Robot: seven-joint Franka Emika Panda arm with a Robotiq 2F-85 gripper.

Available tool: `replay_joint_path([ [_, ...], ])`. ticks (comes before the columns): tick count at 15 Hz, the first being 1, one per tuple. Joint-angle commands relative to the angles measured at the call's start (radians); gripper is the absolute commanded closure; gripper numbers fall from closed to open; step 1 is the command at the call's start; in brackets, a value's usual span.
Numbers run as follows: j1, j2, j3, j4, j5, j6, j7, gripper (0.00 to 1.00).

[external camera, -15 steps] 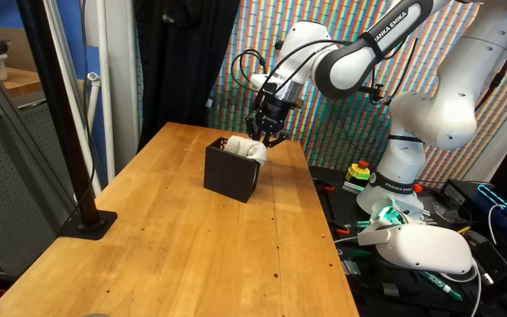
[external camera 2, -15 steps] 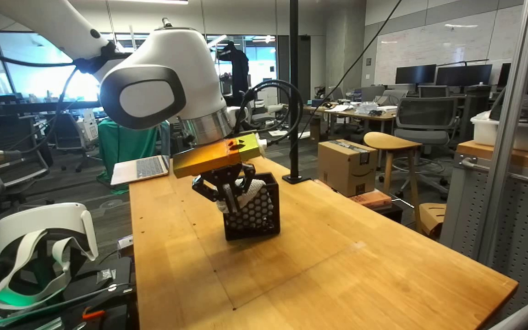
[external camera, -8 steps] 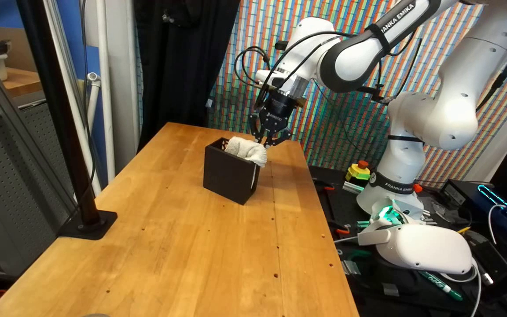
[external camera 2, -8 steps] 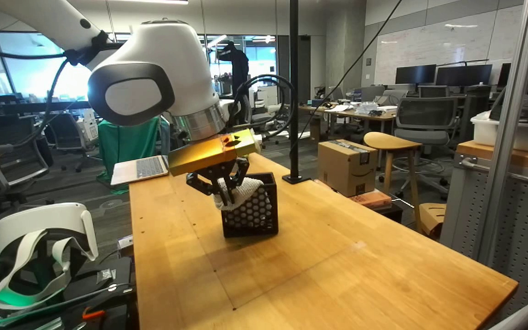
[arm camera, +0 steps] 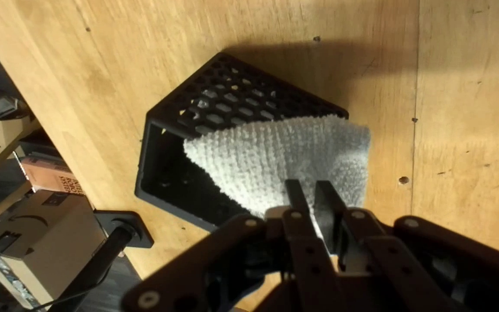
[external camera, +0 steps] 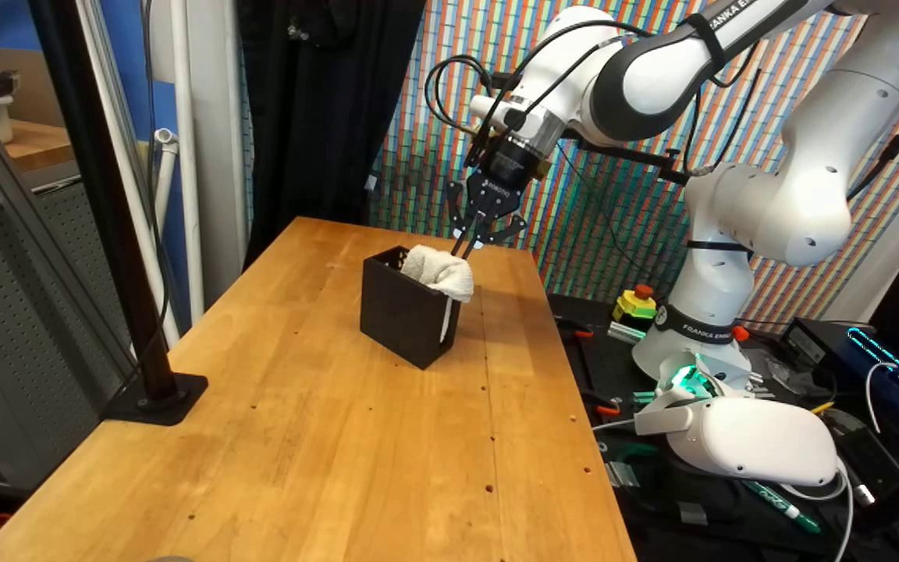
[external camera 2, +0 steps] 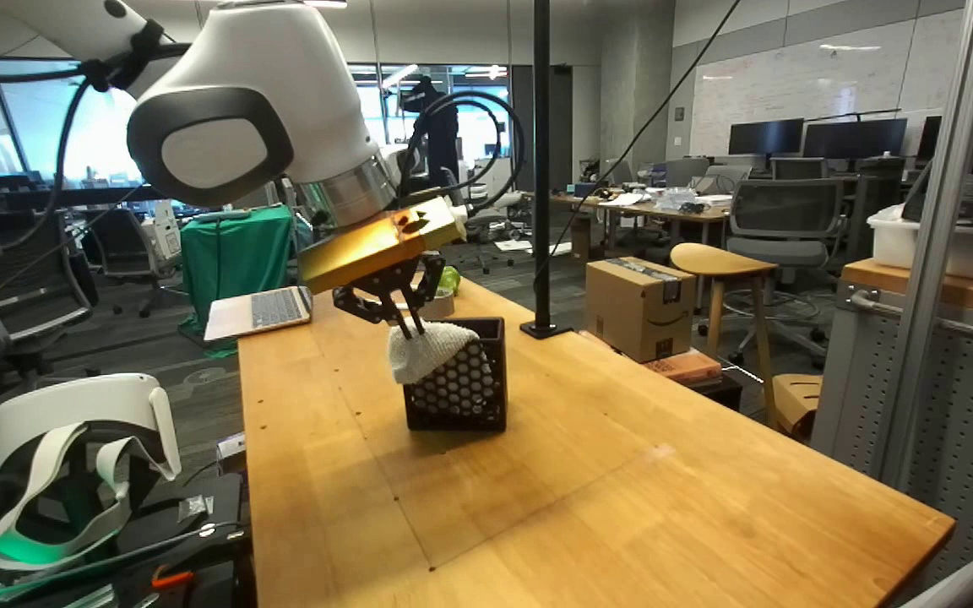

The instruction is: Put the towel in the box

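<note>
I record the towel [arm camera: 271,160] draped across the mouth of the box [external camera: 399,308], covering part of the opening, with one end hanging over the rim at a corner. In the wrist view a dark section of the box's interior shows beside the cloth. How deep the towel reaches inside, I cannot determine. The box is black, has a honeycomb side that faces the camera in an exterior view, and stands mouth up on the desk [external camera 2: 622,490].

Condition of my hand [arm camera: 309,186]: the two fingers [arm camera: 296,197] are parallel and apart by a narrow gap, pointing down at the towel. In both exterior views their tips appear right at the towel's upper edge; I cannot confirm contact. A yellow-orange block [external camera 2: 381,245] is fixed at the wrist above the hand. The white arm [external camera: 644,86] extends over the desk from its base [external camera: 676,351] alongside.

Surroundings noted: a black post [external camera 2: 542,211] stands at the desk's edge, with a carton [external camera 2: 634,312] beyond the desk. A laptop [external camera 2: 263,312] is at the desk's far corner. A white headset [external camera: 758,441] lies beside the desk in both exterior views. A yellow-and-red button [external camera: 637,303] is near the base.
</note>
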Motion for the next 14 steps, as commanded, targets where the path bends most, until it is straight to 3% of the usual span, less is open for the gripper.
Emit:
replay_joint_path([
  [1,0.042,-0.054,-0.022,-0.024,0.022,0.035,-0.031,0.84],
  [14,0.071,0.001,-0.014,0.011,0.003,0.016,-0.013,0.84],
])
